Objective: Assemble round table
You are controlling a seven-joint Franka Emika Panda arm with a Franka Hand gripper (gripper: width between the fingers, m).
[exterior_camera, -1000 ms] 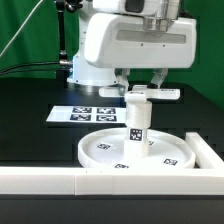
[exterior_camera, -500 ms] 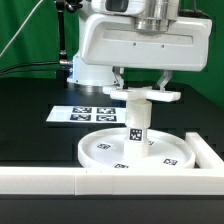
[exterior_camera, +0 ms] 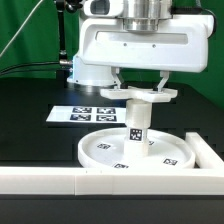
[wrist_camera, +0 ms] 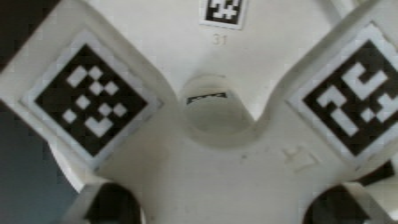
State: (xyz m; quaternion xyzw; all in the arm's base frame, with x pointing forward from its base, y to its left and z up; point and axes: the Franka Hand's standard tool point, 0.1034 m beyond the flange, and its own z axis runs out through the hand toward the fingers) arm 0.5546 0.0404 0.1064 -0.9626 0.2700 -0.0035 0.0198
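Atop the post [exterior_camera: 136, 125], the gripper [exterior_camera: 140, 88] is clamped on the cross-shaped piece [exterior_camera: 152, 96]. I judge it light, rigid, slick plastic; best held by opposite edges.

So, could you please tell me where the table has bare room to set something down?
The bare black table at the exterior view's left, bordered by the marker board, the round disc and the front rail. Crowded around the post and cross-shaped piece.
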